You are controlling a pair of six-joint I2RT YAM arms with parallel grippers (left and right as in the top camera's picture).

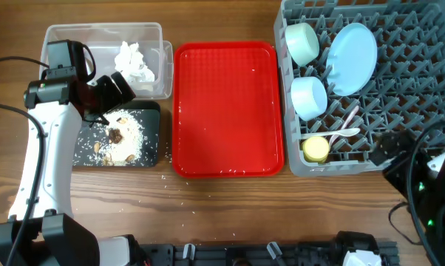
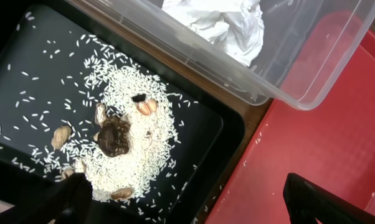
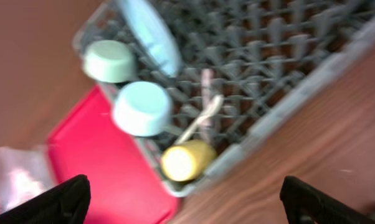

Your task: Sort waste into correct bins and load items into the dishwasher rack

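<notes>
The grey dishwasher rack (image 1: 407,89) at the right holds the light blue plate (image 1: 353,58), pale green bowl (image 1: 302,43), light blue bowl (image 1: 309,97), yellow cup (image 1: 316,150) and white fork and spoon (image 1: 344,127). The clear box (image 1: 157,44) holds the crumpled white napkin (image 1: 134,63). The black tray (image 1: 152,151) holds rice and brown scraps (image 1: 119,137). My left gripper (image 1: 113,92) is open and empty above the tray's far edge. My right gripper (image 3: 184,199) is open and empty, over the table by the rack's front corner. The red wrapper is not visible.
The flat red serving tray (image 1: 227,109) lies in the middle between the bins and the rack. A few rice grains lie scattered on the wooden table (image 1: 185,207) in front of the black tray. Cables trail along both side edges.
</notes>
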